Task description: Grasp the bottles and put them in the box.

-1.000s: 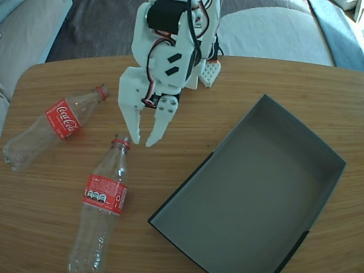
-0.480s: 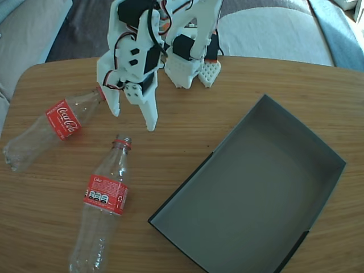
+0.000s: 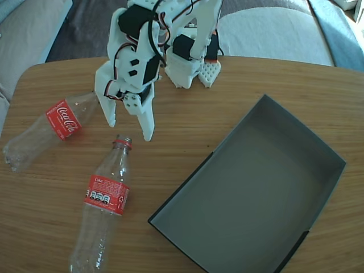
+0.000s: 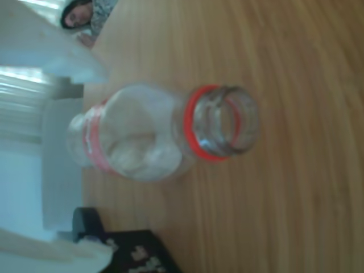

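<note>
Two clear bottles with red labels lie on the wooden table in the fixed view. One bottle (image 3: pixel 54 125) lies at the left, its neck hidden behind my gripper. The other bottle (image 3: pixel 105 196) lies nearer the front, its open neck with a red ring pointing at my gripper (image 3: pixel 129 129). The white gripper hangs open just above and behind that neck, holding nothing. In the wrist view this bottle (image 4: pixel 136 136) lies between the two white fingers (image 4: pixel 57 54), mouth towards the camera. The dark grey box (image 3: pixel 256 187) stands to the right, with nothing in it.
The arm's white base (image 3: pixel 190 68) stands at the table's far edge. Grey cushions (image 3: pixel 273 28) lie beyond the table. Bare wood (image 3: pixel 182 125) separates the bottles from the box.
The gripper has swung left from above the nearer bottle's neck, opened wider, and over the last half second dropped slightly towards that neck. The bottles and box have not moved.
</note>
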`<state>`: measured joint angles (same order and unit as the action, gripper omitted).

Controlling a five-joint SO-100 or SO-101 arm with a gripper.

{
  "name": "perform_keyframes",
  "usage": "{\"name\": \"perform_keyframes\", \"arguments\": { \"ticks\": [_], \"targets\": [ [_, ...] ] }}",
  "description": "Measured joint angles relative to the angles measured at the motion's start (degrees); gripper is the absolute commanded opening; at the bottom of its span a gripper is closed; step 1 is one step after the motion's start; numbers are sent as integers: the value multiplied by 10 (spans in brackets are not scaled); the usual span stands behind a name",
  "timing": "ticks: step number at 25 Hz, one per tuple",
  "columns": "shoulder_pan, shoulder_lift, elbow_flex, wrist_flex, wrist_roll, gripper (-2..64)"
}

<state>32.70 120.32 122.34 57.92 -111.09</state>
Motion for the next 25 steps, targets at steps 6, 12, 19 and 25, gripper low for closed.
{"name": "perform_keyframes", "arguments": {
  "ticks": [6, 12, 19, 25],
  "targets": [
    [33, -34, 26, -55, -50, 352],
    [49, -131, -5, -86, -60, 352],
    [47, -215, -75, -87, -60, 352],
    [25, -222, -80, -87, -60, 359]
  ]
}}
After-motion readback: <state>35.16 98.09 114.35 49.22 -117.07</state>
